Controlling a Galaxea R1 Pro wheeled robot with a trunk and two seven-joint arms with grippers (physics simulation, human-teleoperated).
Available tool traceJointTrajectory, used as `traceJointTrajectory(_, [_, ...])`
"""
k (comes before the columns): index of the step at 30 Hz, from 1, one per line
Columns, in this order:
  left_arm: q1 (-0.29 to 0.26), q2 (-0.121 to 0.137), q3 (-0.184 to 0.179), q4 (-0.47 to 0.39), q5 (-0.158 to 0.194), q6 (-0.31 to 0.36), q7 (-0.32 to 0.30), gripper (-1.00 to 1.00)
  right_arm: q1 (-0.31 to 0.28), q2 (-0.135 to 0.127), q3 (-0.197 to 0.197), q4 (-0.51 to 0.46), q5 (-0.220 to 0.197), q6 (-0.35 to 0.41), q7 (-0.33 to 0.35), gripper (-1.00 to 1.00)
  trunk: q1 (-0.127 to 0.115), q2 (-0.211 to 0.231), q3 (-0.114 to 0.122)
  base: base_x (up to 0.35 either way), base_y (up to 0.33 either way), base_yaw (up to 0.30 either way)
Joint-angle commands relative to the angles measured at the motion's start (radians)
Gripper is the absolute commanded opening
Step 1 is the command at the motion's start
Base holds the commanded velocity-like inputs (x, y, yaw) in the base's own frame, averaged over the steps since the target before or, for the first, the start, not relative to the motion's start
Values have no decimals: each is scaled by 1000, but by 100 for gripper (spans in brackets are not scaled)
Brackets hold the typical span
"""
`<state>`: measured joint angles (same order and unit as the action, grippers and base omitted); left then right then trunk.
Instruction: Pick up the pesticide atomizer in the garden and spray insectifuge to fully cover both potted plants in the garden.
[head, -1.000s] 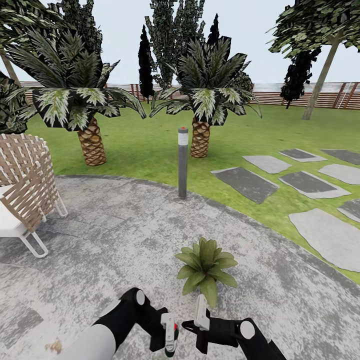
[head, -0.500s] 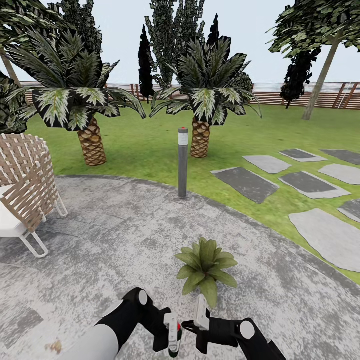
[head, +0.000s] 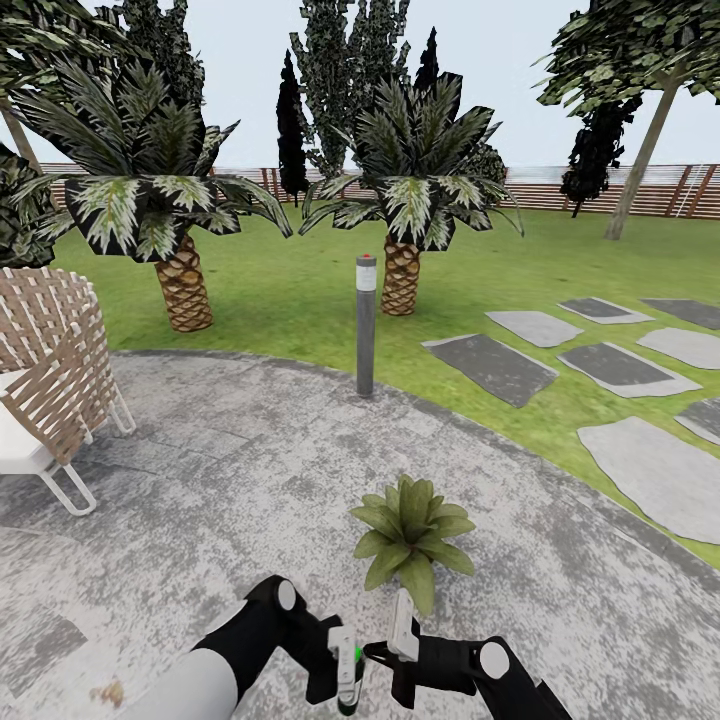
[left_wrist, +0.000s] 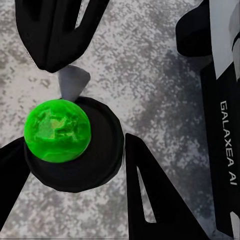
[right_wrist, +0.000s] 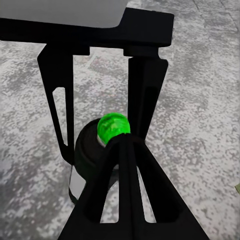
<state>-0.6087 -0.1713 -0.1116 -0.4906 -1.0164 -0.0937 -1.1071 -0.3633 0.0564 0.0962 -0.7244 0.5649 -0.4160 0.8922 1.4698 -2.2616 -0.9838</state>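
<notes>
The atomizer (head: 346, 672) stands upright in the left gripper (head: 338, 672), just short of the plant (head: 410, 538) on the paved patio (head: 200, 470); in the left wrist view the jaws are clamped on its dark body, one finger on each side, with a bright green knob (left_wrist: 56, 131) on top and a pale nozzle tip beside it. In the right wrist view the right gripper (right_wrist: 119, 142) has its jaws drawn together, their tips resting at that green knob (right_wrist: 113, 126), so the step in hand looks like working the spray head while the other arm steadies the bottle. To do it well, I judge the left jaws should keep the bottle upright and its nozzle aimed at the plant, not at the bare paving; the right tips should press squarely on the head, since a push off-centre could tip the bottle in its grip. Full cover probably calls for sweeping the nozzle across the whole rosette, its far leaves included; whether any spray is coming out I cannot tell. Counting outward from the plant: one atomizer, one potted plant out of the two the task names, two grippers, one grey bollard lamp (head: 366, 325) beyond the plant at the patio's edge, two scaly palms (head: 184, 285) on the lawn behind the lamp, one wicker seat (head: 48, 370) well to the plant's left, and eight stepping stones (head: 492, 366) in the grass to its right.
</notes>
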Motion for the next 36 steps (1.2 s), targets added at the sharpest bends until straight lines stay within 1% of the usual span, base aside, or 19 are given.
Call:
traceJointTrajectory(1, [0, 2, 0, 0, -10, -9, -1, -100, 0, 0, -1, -1, 7, -4, 1, -100, 0, 0, -1, 0, 0, 0])
traceJointTrajectory(6, [2, 18, -3, 1, -25, -6, 1, -100, 0, 0, -1, -2, 7, -4, 1, -100, 0, 0, -1, 0, 0, 0])
traceJointTrajectory(7, [2, 32, -3, 1, -30, -6, 1, -100, 0, 0, -1, -2, 7, -4, 1, -100, 0, 0, -1, 0, 0, 0])
traceJointTrajectory(13, [1, 128, -1, 3, -36, -7, 7, -100, 0, 0, -1, -1, 7, -4, 1, -100, 0, 0, -1, 0, 0, 0])
traceJointTrajectory(14, [1, 148, 0, 3, -35, -8, 8, -100, 0, 0, -1, -1, 7, -4, 2, -100, 0, 0, -1, 0, 0, 0])
traceJointTrajectory(16, [1, 206, 5, 2, -26, -11, 8, -100, 0, 0, -1, 0, 8, -4, 2, -100, 0, 0, -1, 0, 0, 0])
traceJointTrajectory(18, [0, 242, 6, 2, -24, -12, 10, -100, 0, 0, -1, 0, 8, -4, 2, -100, 0, 0, -1, 0, 0, 0])
traceJointTrajectory(19, [0, 268, 8, 1, -23, -11, 10, -100, 0, 0, -1, 0, 8, -4, 1, 100, 0, 0, -1, 0, 0, 0])
traceJointTrajectory(23, [0, 305, 26, -1, -19, -9, 27, -100, 0, 0, -1, 1, 14, -5, -3, 100, 0, 0, -1, 0, 0, 0])
traceJointTrajectory(24, [-1, 310, 48, -1, -13, -8, 40, -100, 0, 0, -1, 2, 16, -5, -5, 100, 0, 0, -1, 0, 0, 0])
traceJointTrajectory(26, [4, 315, 135, 2, 6, -8, 83, -100, 0, -1, -5, 3, 18, -6, -25, 100, 0, 0, -1, 0, 0, 0])
traceJointTrajectory(28, [10, 313, 202, 10, 13, -9, 105, -100, 0, -5, -7, 8, 17, -6, -78, 100, 0, 0, -1, 0, 0, 0])
traceJointTrajectory(29, [12, 308, 241, 15, 17, -8, 122, -100, 0, -8, -8, 21, 17, -6, -134, 100, 0, 0, -1, 0, 0, 0])
traceJointTrajectory(30, [13, 304, 260, 18, 23, -6, 135, -100, 1, -10, -8, 38, 16, -6, -177, 100, 0, 0, -1, 0, 0, 0])
traceJointTrajectory(31, [15, 288, 320, 68, 97, 5, 201, -100, 3, -33, -36, 144, 9, -8, -420, 100, 0, 0, -1, 0, 0, 0])
traceJointTrajectory(32, [15, 284, 335, 94, 137, 10, 234, -100, 3, -43, -76, 190, 8, -8, -509, 100, 0, 0, -1, 0, 0, 0])
traceJointTrajectory(33, [15, 282, 338, 102, 150, 14, 246, -100, 4, -45, -92, 206, 8, -8, -535, 100, 0, 0, -1, 0, 0, 0])
traceJointTrajectory(34, [15, 279, 345, 124, 185, 26, 286, -100, 4, -51, -143, 248, 8, -9, -592, 100, 0, 0, -1, 0, 0, 0])
traceJointTrajectory(36, [15, 276, 348, 147, 217, 43, 337, -100, 4, -63, -213, 290, 7, -9, -630, 100, 0, 0, -1, 0, 0, 0])
